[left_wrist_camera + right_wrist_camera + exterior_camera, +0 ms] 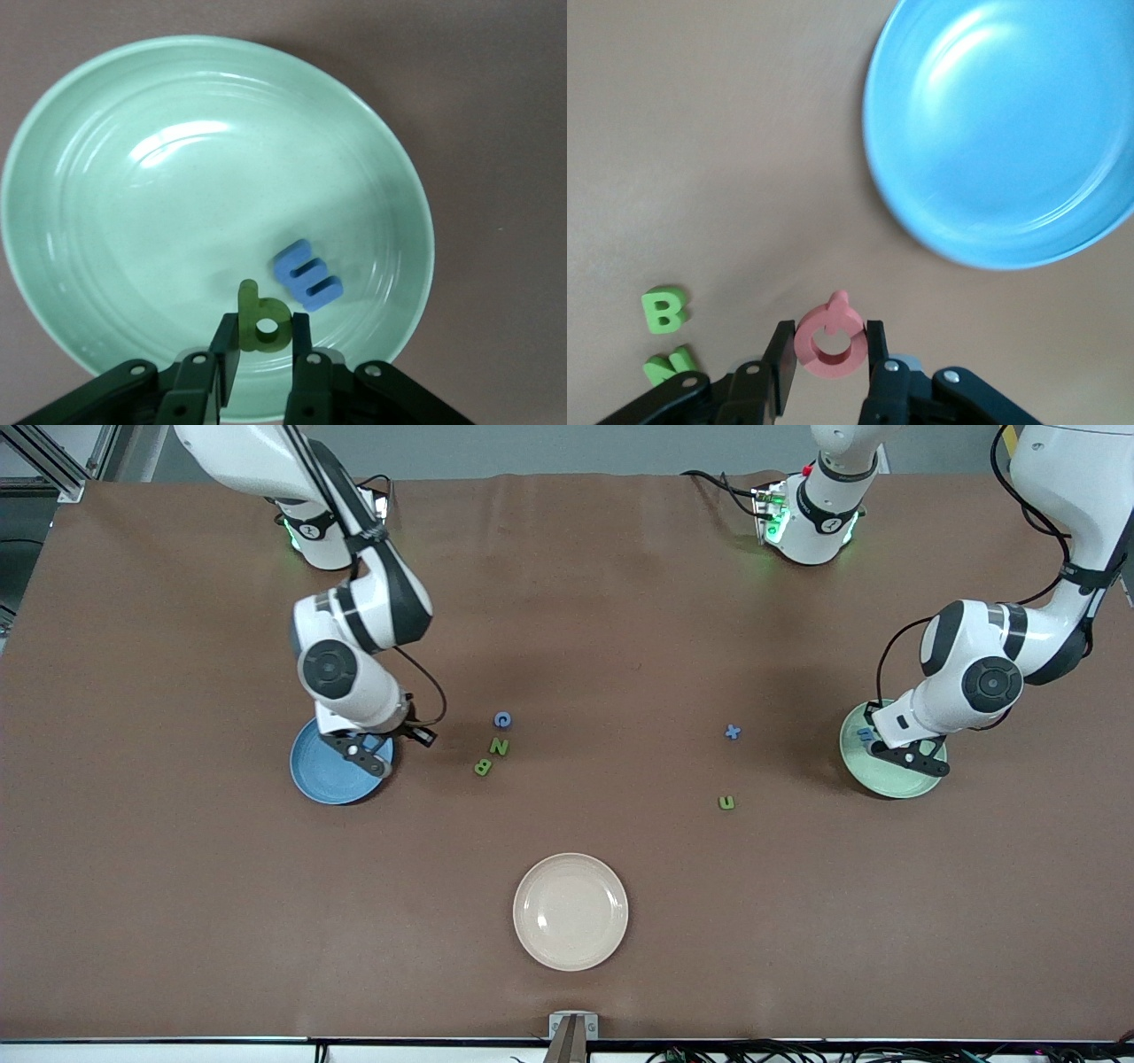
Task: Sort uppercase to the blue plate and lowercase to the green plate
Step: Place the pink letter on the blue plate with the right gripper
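My right gripper [359,751] is shut on the red Q [837,310] and holds it over the table by the rim of the blue plate [323,779], which also shows in the right wrist view [1010,150] and holds nothing. The blue C [502,719], green N [499,747] and green B [482,766] lie beside that plate, toward the table's middle. My left gripper [908,755] is shut on the green b [250,305] just above the green plate [133,221]. The blue m [306,275] lies in that plate. The blue x [732,732] and green u [726,802] lie on the table.
A cream plate [570,911] with nothing on it sits nearer the front camera, at the table's middle. Brown cloth covers the table. The B [663,311] and N [669,365] also show in the right wrist view.
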You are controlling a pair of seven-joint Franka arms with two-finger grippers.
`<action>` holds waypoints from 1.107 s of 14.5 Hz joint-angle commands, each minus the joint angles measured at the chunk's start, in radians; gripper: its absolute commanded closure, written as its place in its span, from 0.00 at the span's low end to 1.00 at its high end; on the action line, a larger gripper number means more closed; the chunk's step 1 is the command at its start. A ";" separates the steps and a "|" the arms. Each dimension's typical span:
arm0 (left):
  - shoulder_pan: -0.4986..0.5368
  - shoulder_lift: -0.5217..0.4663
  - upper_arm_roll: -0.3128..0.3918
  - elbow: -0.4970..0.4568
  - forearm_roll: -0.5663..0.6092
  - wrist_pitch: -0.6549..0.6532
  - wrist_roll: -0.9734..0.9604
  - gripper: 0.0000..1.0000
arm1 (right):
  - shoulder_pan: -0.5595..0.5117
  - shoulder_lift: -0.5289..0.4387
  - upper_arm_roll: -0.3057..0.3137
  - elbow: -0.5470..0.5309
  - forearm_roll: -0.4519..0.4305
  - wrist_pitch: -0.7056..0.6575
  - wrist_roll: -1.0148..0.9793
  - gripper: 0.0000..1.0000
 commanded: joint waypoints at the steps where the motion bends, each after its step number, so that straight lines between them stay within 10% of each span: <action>1: 0.029 0.003 -0.010 -0.008 0.033 0.017 0.009 0.89 | -0.079 -0.058 0.008 -0.076 -0.059 0.000 -0.100 0.97; 12: 0.047 0.041 -0.011 -0.008 0.089 0.017 0.008 0.84 | -0.224 0.023 0.013 -0.202 -0.082 0.256 -0.297 0.93; 14: 0.059 0.041 -0.011 -0.007 0.090 0.017 0.011 0.69 | -0.222 0.046 0.013 -0.202 -0.082 0.265 -0.297 0.89; 15: 0.059 0.038 -0.011 -0.007 0.090 0.017 0.011 0.61 | -0.224 0.047 0.013 -0.202 -0.082 0.264 -0.297 0.73; 16: 0.061 0.035 -0.013 -0.007 0.090 0.017 0.012 0.35 | -0.224 0.047 0.013 -0.202 -0.082 0.264 -0.297 0.30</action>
